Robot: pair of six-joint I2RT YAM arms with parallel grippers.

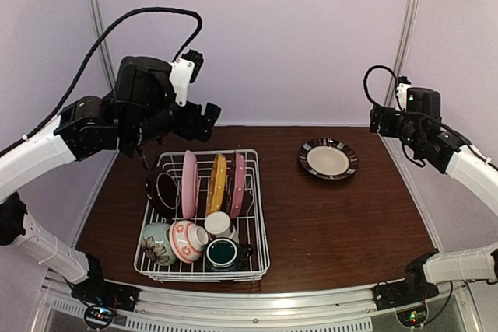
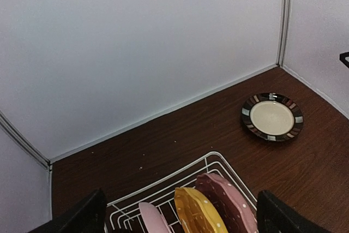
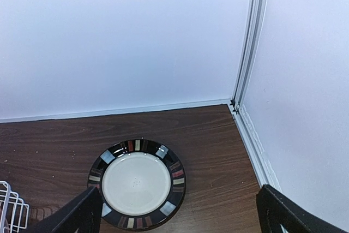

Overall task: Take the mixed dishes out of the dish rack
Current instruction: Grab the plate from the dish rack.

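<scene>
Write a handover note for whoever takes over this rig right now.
Left claw: open, empty, above the far end of the dish rack.
Right claw: open, empty, raised at far right, facing the striped-rim plate.
Done: striped-rim plate lies flat on the table, right of the rack.
Left, all in the rack: pink plate, yellow plate, polka-dot plate, dark bowl, green floral bowl, pink-white bowl, white cup, teal mug.

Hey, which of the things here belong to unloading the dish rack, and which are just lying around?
Job: dish rack, pink plate, yellow plate, polka-dot plate, dark bowl, green floral bowl, pink floral bowl, white cup, teal mug, striped-rim plate already out.
Not the job: table, left arm's cable.
</scene>
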